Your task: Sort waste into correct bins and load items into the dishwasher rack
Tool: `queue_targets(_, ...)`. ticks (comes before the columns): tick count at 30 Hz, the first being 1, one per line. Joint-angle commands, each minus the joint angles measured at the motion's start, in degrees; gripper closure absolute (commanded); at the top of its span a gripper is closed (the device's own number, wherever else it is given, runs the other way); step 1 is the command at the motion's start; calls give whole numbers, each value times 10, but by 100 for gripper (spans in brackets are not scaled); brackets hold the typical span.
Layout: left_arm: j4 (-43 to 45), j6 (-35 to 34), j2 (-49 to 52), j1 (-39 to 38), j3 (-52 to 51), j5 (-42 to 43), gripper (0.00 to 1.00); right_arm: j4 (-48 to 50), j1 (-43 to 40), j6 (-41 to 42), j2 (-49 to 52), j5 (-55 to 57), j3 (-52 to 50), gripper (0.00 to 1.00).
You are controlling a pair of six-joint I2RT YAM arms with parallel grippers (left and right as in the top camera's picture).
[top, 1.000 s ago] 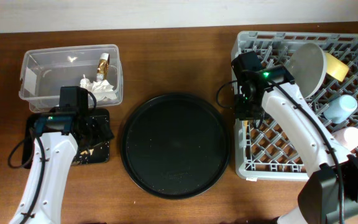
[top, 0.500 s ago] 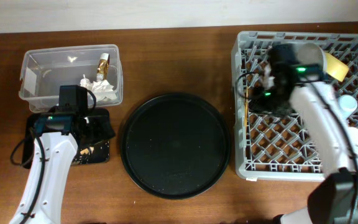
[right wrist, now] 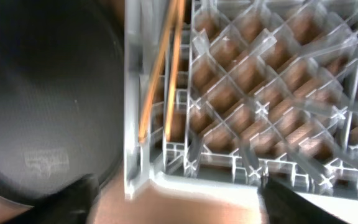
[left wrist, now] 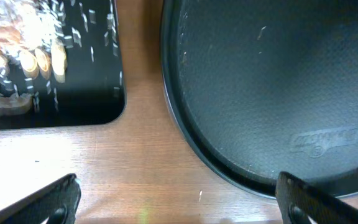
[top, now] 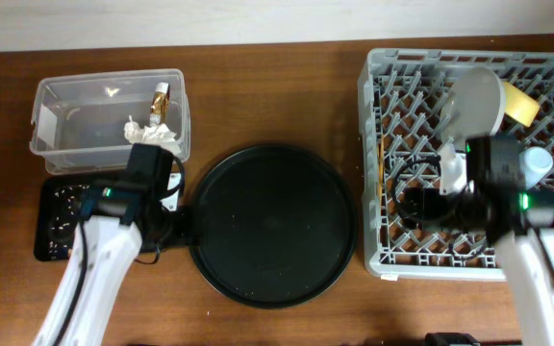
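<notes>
- Left gripper (left wrist: 179,202), jaws wide apart & empty, hangs over bare wood left of centre, betw. the shallow black tray (top: 54,223) and the round black tray (top: 272,221).
- Right gripper (right wrist: 182,199), likewise spread w/ nothing held, hovers at the near-left corner of the dishwasher rack (top: 371,115), which fills the worktop's right edge.
- Chopsticks (right wrist: 166,74) lie along the rack's left wall, prob. so the lattice stops them rolling.
- Plate (top: 477,101) stands on edge among the pegs, far side; yellow sponge (top: 519,101) & blue cup (top: 537,161) nearby.
- Far-left corner: clear tub (top: 65,106) holds tissue wads (top: 157,135) & wrapper (top: 160,96); food scraps (left wrist: 30,56) sit apart in the shallow tray, paper vs. food.
- Nothing left on the round tray; sorting looks abt done.
</notes>
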Motion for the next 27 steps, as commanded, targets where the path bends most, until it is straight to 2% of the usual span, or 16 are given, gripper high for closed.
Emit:
queue_targets(1,79,9,-184,-12,-75,-11,1,14,3,3,-136,12,-81,2)
queue_targets(4,138,9,-335,-11,-144,-35,1,18,3,9,-234,16,-106,2)
queue_targets(7,167,9,-405,-11,-164,-35,1,18,3,9,-260,16,-106,2)
queue_targets(19,166,9,-412,-11,-164,-35,1,18,3,9,-259,16,-106,2)
queue_targets(23,166,9,-412,-11,-164,-35,1,17,3,9,-283,16,-106,2)
queue_targets(27,166,9,-412,-11,-164,-35,1,18,23,7,-341,85,-108,2)
